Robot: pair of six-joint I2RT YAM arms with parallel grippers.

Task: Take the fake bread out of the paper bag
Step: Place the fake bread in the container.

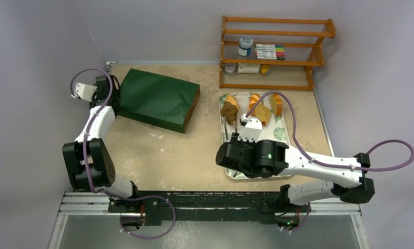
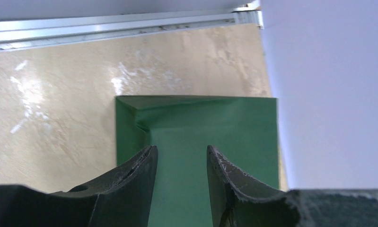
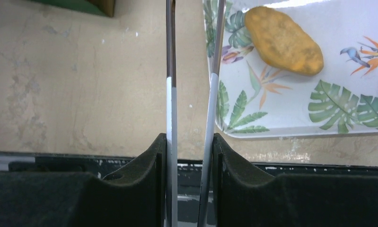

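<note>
On the leaf-print tray (image 1: 280, 134) 4 bread pieces (image 1: 229, 110) lie, well apart from the green bag (image 1: 158, 99). Our right fingers (image 1: 240, 136) clamp tongs (image 3: 171, 94) there for placing. Our left fingers (image 1: 114, 96) stand open at the bag's closed end, probably to tip it.

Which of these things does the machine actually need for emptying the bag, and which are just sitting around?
In the job: paper bag; fake bread; leaf-patterned tray; tongs in the right tool.
Lying about: wooden shelf; markers; jar.
</note>
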